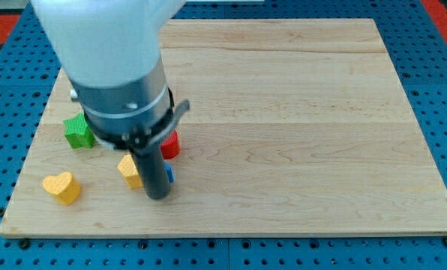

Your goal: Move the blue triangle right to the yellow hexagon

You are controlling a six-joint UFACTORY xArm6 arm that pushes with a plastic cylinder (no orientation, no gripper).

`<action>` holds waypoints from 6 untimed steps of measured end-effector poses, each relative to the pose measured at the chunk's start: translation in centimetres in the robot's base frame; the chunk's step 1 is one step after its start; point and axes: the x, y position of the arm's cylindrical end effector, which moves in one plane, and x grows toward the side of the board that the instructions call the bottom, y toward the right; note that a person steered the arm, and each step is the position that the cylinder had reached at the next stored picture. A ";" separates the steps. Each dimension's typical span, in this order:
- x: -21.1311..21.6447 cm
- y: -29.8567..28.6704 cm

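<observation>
My tip rests on the wooden board near the view's bottom left. The blue triangle is almost fully hidden behind the rod; only a small blue sliver shows at the rod's right side. The yellow hexagon sits just left of the rod, partly covered by it, touching or nearly touching it. The blue block lies right of the yellow hexagon with the rod between them.
A red block sits just above the blue one, partly under the arm. A green block is at the left edge. A yellow heart lies at the bottom left. The board's front edge is close below the tip.
</observation>
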 end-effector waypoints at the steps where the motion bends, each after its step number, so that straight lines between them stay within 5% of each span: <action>1: -2.2 0.3; 2: -0.3 2.7; 3: 2.5 -1.8; 5: -3.7 -4.1; 6: -3.3 -3.6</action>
